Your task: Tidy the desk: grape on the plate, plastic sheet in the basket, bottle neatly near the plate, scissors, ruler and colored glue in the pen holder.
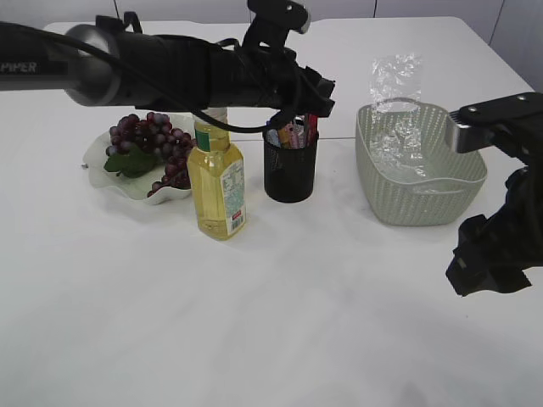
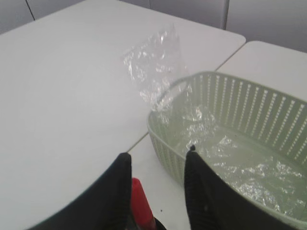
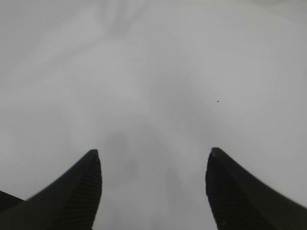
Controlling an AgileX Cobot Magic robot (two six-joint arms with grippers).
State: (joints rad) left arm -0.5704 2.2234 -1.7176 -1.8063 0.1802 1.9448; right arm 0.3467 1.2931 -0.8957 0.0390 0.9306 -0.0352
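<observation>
Left end effector point(image 2: 156, 191) parted above pen holder point(image 1: 290, 170), red glue point(image 2: 142, 203) between fingers; withdrawing carelessly risks toppling it. Right end effector point(image 3: 153, 187) released, empty.

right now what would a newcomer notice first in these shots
The long black left arm reaches across the table, ending over the black pen holder. In front stands a yellow bottle beside the plate of grapes. On the right, crinkled plastic sheet sticks up from the green basket.

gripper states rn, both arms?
Left gripper: open above the black mesh pen holder, red glue stick between the fingers, not clamped.
Right gripper: open, empty, over the white table.
</observation>
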